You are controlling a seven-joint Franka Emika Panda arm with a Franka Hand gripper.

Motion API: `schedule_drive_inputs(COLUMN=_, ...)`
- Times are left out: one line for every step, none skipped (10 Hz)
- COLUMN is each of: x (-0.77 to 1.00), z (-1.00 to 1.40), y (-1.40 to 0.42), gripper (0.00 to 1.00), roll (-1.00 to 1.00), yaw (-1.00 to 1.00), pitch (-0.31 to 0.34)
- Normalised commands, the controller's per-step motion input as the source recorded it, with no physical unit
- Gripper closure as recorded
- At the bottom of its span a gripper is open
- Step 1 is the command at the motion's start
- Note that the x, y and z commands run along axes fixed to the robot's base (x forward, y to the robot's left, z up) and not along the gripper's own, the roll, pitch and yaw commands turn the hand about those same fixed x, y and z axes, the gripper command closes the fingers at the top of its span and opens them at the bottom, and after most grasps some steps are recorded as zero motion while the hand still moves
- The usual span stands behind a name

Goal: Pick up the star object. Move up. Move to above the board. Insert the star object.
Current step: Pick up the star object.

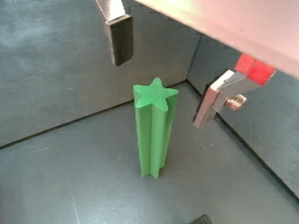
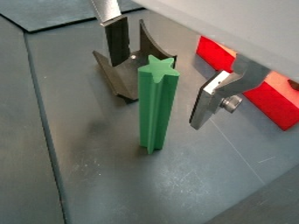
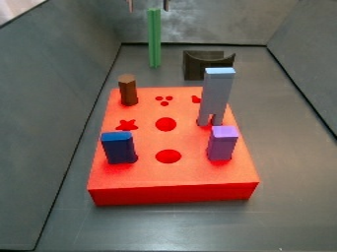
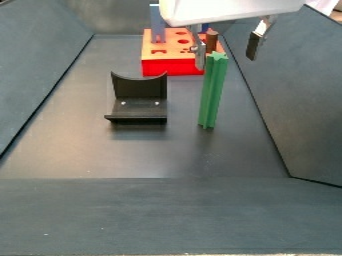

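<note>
The star object (image 1: 155, 131) is a tall green rod with a star-shaped top, standing upright on the dark floor. It shows in both wrist views (image 2: 156, 105) and both side views (image 3: 154, 39) (image 4: 213, 90). My gripper (image 1: 162, 92) is open just above the rod's top, with one finger on each side and neither touching it (image 2: 159, 92). In a side view the gripper (image 4: 227, 48) has its fingertips about level with the rod's top. The red board (image 3: 145, 172) lies apart from the rod and also shows in other views (image 4: 167, 62) (image 2: 278, 98).
The dark fixture (image 4: 136, 97) stands on the floor beside the rod (image 2: 128, 66). On the board stand a brown peg (image 3: 128, 91), a grey-blue block (image 3: 218, 96), a blue peg (image 3: 118, 148) and a purple peg (image 3: 223, 143). Grey walls surround the floor.
</note>
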Motion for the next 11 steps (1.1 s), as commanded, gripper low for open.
schedule_drive_inputs(x=0.00, z=-0.24, y=-0.11, gripper=0.00, roll=-0.05, yaw=0.01, pitch=-0.093)
schedule_drive_inputs(x=0.00, z=-0.23, y=-0.09, gripper=0.00, roll=-0.01, yaw=0.05, pitch=-0.061)
schedule_drive_inputs(x=0.00, z=-0.17, y=-0.02, gripper=0.00, roll=0.00, yaw=0.17, pitch=-0.031)
schedule_drive_inputs(x=-0.11, z=-0.23, y=-0.07, gripper=0.00, roll=0.00, yaw=0.38, pitch=-0.021)
schedule_drive_inputs(x=-0.18, z=-0.23, y=-0.09, gripper=0.00, roll=0.00, yaw=0.53, pitch=-0.020)
schedule_drive_inputs(x=-0.19, z=-0.23, y=-0.17, gripper=0.00, roll=0.00, yaw=0.51, pitch=-0.029)
schedule_drive_inputs(x=-0.04, z=-0.16, y=-0.13, gripper=0.00, roll=-0.03, yaw=0.26, pitch=-0.073)
schedule_drive_inputs(x=0.00, z=-0.09, y=-0.01, gripper=0.00, roll=0.00, yaw=0.08, pitch=-0.056)
schedule_drive_inputs(x=0.00, z=-0.13, y=-0.04, gripper=0.00, roll=0.00, yaw=0.07, pitch=-0.060)
schedule_drive_inputs(x=0.00, z=-0.25, y=-0.06, gripper=0.00, roll=-0.04, yaw=0.12, pitch=-0.086)
schedule_drive_inputs(x=0.00, z=-0.31, y=-0.08, gripper=0.00, roll=-0.06, yaw=0.19, pitch=-0.087)
